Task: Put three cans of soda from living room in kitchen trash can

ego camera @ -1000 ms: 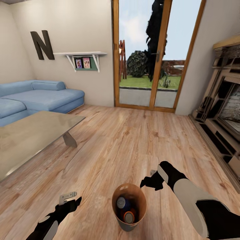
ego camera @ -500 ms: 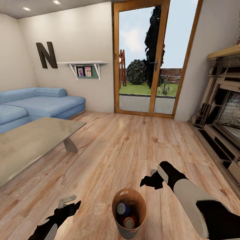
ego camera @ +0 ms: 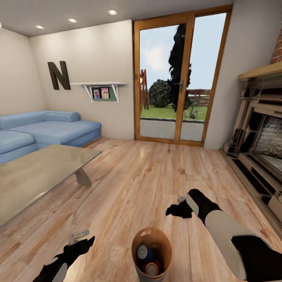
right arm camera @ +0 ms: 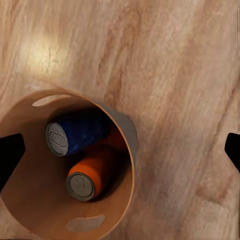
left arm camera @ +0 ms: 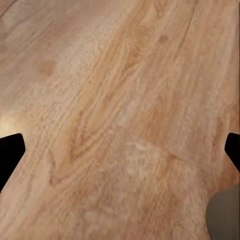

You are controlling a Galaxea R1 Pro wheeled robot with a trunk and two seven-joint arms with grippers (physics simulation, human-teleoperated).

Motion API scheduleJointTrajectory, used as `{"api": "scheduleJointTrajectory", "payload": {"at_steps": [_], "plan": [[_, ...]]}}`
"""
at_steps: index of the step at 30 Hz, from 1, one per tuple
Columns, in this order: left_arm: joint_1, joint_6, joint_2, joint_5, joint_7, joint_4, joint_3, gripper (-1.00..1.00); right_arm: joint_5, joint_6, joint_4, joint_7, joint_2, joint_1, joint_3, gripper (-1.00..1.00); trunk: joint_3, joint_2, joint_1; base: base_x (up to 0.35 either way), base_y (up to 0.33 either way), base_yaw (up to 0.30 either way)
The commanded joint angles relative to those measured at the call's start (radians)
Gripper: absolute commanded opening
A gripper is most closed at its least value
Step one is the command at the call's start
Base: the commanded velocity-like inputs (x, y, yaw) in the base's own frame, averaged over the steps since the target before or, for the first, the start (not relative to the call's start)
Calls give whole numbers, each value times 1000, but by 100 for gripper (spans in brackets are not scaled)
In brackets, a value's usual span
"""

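Observation:
The trash can stands on the wood floor of the living room, right in front of me, copper-brown inside and grey outside. In it lie a blue can of soda and an orange one. The right wrist view looks straight into the trash can: the blue can and an orange can lie side by side, with more orange behind them. My right gripper hovers open just above and right of the bin. My left gripper is open over bare floor to its left.
A glass coffee table stands at the left, with the blue corner sofa behind it. A brick fireplace lines the right wall. Glass garden doors are ahead, and a dark letter N and a shelf hang on the wall.
The head camera has tilted upward, so the ceiling lights now show and the bin sits lower in the picture. Both arms and the cans keep their places.

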Motion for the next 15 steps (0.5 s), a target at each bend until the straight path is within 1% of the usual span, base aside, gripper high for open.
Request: {"api": "scheduleJointTrajectory", "payload": {"at_steps": [1,4,7,9,10,15], "plan": [[0,0,0,0,0,0,0,100,0,-7,-1,0,-1,0,2,100,4,0,0,0,0,0],[0,0,0,0,0,0,0,100,1,-20,-6,0,-2,2,8,100,16,1,-2,0,0,0],[0,0,0,0,-1,0,0,100,1,-49,-21,0,-3,10,25,100,27,2,-3,0,0,0],[0,0,0,0,-1,0,0,100,1,-93,-47,1,-5,26,52,100,35,2,-4,0,0,0],[0,0,0,0,-1,0,0,100,1,-93,-47,1,-5,26,52,100,39,2,-4,0,0,0],[0,0,0,0,-1,0,0,100,3,-169,-111,-1,-7,65,105,100,58,4,-7,0,0,0]]}}
